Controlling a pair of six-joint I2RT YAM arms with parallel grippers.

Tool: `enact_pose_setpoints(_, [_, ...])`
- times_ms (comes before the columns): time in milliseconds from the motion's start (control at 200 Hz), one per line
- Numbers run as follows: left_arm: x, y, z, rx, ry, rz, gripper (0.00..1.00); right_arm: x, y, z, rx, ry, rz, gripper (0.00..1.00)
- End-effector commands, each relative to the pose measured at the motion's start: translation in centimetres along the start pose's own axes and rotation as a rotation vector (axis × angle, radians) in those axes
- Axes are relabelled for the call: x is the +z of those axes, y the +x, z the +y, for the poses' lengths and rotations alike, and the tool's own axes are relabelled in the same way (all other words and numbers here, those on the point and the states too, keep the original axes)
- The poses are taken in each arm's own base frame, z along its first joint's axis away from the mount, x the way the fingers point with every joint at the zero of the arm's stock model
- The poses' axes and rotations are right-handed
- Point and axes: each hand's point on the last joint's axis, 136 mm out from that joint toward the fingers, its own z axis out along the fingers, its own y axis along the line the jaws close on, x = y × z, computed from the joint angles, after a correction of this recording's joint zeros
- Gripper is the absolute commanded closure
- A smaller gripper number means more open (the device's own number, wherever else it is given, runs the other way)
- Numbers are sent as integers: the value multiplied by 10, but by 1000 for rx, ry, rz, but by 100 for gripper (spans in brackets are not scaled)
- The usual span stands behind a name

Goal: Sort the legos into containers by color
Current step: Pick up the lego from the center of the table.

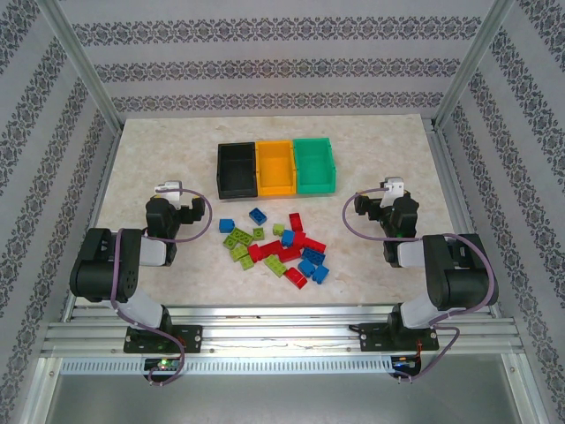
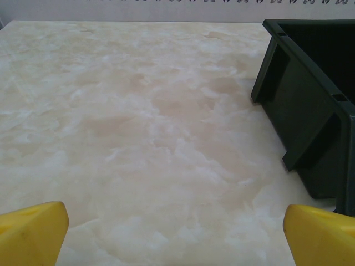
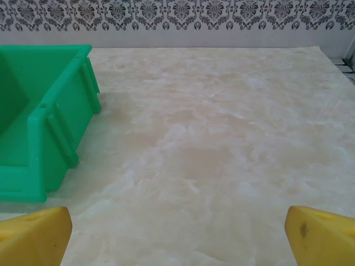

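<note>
Top external view: about twenty blue, red and lime-green legos (image 1: pixel 278 247) lie loose on the bench (image 1: pixel 159 150); none are sorted yet.
Pile position: on the near side of the row of containers (image 1: pixel 275 189), roughly below its middle, close to it but not touching.
Pile axis: wider than deep, running parallel to the row and sagging nearer at its right end.
Left claw (image 1: pixel 181 210): near the row's left end, released, yellow fingertips spread with nothing between; the pile lies to its right.
Right claw (image 1: pixel 384 210): near the row's right end, also released and holding nothing; the pile lies to its left.
Nearer arm: probably the left, since a stray blue brick (image 1: pixel 227 225) sits near it.
Containers: black bin (image 1: pixel 237 170), orange-yellow bin (image 1: pixel 274 163) and green bin (image 1: pixel 314 162), left to right, joined; no bricks visible inside any.
</note>
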Motion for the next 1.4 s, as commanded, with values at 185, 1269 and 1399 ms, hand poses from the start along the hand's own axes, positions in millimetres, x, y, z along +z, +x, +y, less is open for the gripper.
enact_pose_setpoints(185, [-1,-3,-9,29,43,-6,1,3,-8,2,-1,-19,-21,1])
enact_pose_setpoints(1269, [-69,-51,-54,-250,237,55,1,-83,-68,59,241,-116,-138,2])
enact_pose_setpoints(1399, [-78,-26,-73,-428,315,241,0,-77,-61,89,337,-274,34,2])
